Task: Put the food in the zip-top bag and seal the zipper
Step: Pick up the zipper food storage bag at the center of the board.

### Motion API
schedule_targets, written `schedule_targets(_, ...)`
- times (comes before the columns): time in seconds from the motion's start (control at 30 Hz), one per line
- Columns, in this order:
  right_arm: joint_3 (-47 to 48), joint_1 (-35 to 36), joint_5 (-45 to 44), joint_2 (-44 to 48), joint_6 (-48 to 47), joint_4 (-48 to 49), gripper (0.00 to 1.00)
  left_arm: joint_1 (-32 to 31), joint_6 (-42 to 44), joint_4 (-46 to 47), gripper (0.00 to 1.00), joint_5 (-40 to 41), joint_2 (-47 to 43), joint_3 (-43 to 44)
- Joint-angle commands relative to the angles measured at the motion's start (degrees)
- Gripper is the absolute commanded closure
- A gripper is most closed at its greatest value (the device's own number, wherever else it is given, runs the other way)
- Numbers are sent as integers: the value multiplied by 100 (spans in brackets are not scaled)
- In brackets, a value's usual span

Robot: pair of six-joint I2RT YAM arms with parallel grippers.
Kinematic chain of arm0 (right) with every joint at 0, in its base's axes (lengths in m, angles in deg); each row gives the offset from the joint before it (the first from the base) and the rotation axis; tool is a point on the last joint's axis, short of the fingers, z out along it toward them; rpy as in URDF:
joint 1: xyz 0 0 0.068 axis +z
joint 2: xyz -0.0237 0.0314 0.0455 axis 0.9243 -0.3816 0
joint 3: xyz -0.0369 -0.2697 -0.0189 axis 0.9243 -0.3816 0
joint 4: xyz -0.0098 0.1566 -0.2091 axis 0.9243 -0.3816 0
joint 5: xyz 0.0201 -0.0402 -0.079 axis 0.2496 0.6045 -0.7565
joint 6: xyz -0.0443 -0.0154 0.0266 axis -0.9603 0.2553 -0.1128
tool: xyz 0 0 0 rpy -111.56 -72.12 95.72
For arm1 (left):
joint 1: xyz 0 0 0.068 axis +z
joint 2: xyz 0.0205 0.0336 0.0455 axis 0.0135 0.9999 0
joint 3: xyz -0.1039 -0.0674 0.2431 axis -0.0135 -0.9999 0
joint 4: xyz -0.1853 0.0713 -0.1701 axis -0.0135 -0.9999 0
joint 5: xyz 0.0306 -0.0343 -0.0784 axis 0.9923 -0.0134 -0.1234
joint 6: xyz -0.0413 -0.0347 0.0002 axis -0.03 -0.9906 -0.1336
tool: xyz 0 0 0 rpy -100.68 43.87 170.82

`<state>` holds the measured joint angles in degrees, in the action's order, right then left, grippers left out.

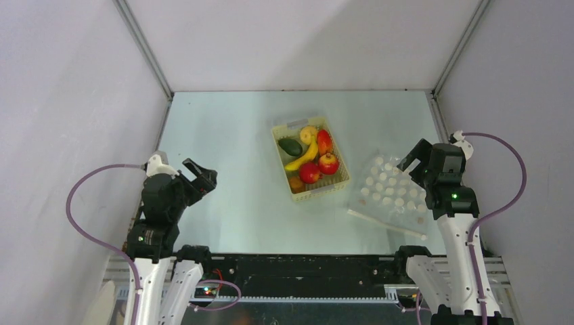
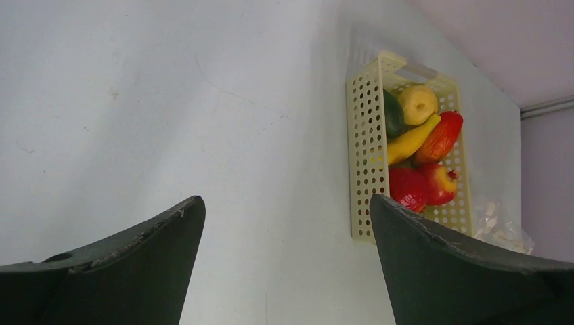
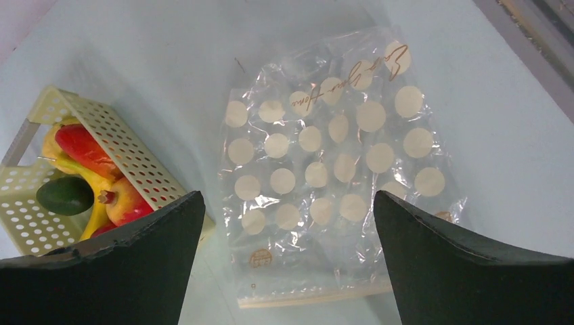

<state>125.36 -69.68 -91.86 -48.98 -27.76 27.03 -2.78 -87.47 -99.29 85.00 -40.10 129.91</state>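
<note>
The food lies in a pale yellow perforated basket [image 1: 342, 181] mid-table: a yellow banana [image 1: 302, 159], red round fruits [image 1: 309, 172], a dark green oval piece [image 1: 290, 146] and an orange piece [image 1: 296, 183]. The basket also shows in the left wrist view [image 2: 364, 162] and the right wrist view [image 3: 135, 159]. The clear dotted zip-top bag [image 1: 390, 191] lies flat to the right of it, its white zipper [image 1: 386, 225] along the near edge. In the right wrist view the bag [image 3: 332, 156] and zipper [image 3: 318, 296] lie below my open right gripper [image 3: 288, 203]. My left gripper [image 2: 284, 203] is open and empty, far left of the basket.
Grey walls enclose the table on the left, right and back. The metal rail and both arm bases [image 1: 298, 271] line the near edge. The bag lies close to the right wall.
</note>
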Motion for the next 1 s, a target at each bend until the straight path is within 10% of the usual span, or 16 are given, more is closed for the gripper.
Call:
schedule_targets(0.0, -27, -27, -396, 35, -59, 191, 0, 52, 66, 183, 2, -195, -46, -131)
schedule_targets(0.17, -305, -147, -842, -317, -395, 684, 0, 51, -16, 117, 2, -34, -57, -169)
schedule_targets(0.47, -321, -1959, 910, -1961, -325, 1205, 0, 49, 43, -21, 2, 30, -158, -207)
schedule_targets(0.97, -619, -2073, 964, -3510, -117, 2153, 0, 59, 100, -33, 2, -9, -2, -199)
